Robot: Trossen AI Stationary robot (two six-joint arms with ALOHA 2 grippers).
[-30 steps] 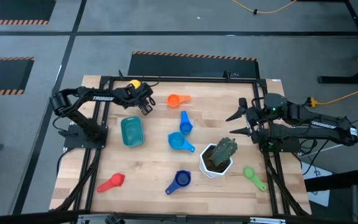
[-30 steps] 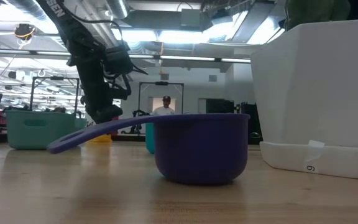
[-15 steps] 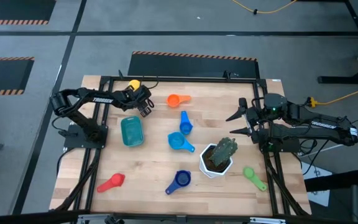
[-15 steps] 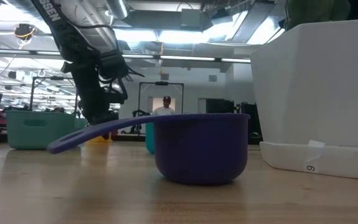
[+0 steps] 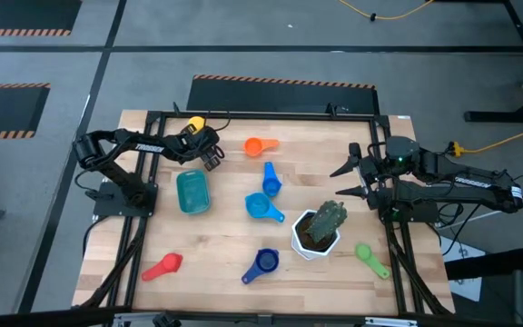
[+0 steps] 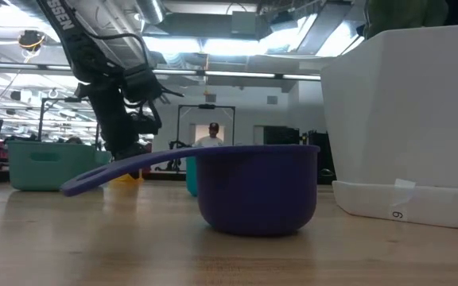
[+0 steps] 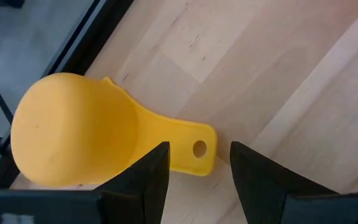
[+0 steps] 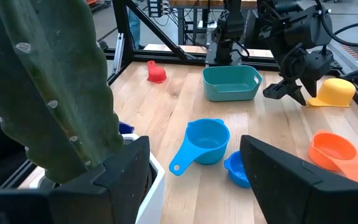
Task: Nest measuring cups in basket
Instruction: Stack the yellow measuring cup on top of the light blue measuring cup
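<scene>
A yellow measuring cup (image 7: 73, 127) lies upside down near the table's far left corner (image 5: 195, 122). My left gripper (image 7: 194, 155) hovers open just above it (image 5: 209, 154), its fingers on either side of the handle's holed end without touching it. The teal basket (image 5: 192, 193) stands empty just nearer than that gripper. Orange (image 5: 254, 145), two light blue (image 5: 271, 180) (image 5: 260, 207), dark blue (image 5: 263, 263), red (image 5: 163, 266) and green (image 5: 369, 257) cups lie scattered on the wood. My right gripper (image 5: 345, 177) waits open above the table's right side.
A white hexagonal pot with a cactus (image 5: 319, 230) stands right of centre, close under my right gripper (image 8: 197, 180). A black frame (image 5: 152, 118) runs round the table's edge beside the yellow cup. A person (image 6: 213, 135) stands far behind the table.
My left gripper has sunk a little toward the yellow cup and drifted slightly toward the table's left edge, its fingers the same distance apart. The cups and the basket have stayed where they were.
</scene>
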